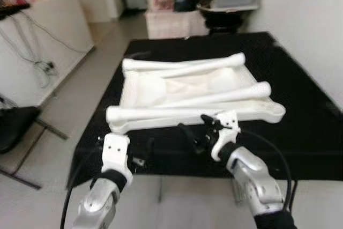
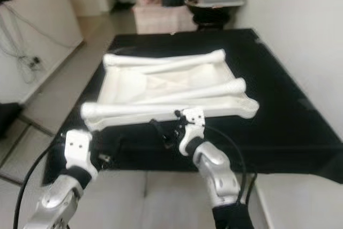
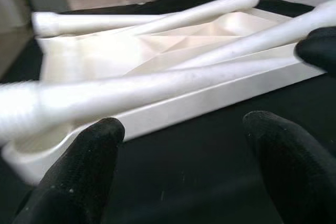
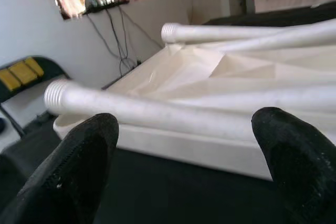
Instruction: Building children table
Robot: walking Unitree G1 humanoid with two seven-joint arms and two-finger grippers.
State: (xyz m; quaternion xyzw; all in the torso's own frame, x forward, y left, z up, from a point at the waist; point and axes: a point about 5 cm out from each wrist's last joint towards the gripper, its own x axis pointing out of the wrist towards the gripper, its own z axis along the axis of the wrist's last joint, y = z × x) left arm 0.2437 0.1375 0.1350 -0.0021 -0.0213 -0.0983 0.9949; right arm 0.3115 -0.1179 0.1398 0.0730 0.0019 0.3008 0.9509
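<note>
At centre frame the white table top (image 1: pixel 155 92) lies upside down on a black mat (image 1: pixel 300 122), legs (image 1: pixel 161 113) piled across it, as we hold our left tool (image 3: pixel 178 166) and right tool (image 4: pixel 184 166) released before its near edge, seemingly ready to take a leg.

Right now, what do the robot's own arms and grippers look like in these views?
Both arms are silver metal with black bands near the wrists. Each ends in a white moulded housing; the left gripper and right gripper carry black fingers, whose tips look matte, rounded and thick in the wrist views. Black cables loop alongside each forearm. The left housing shows small dark screw holes.
</note>
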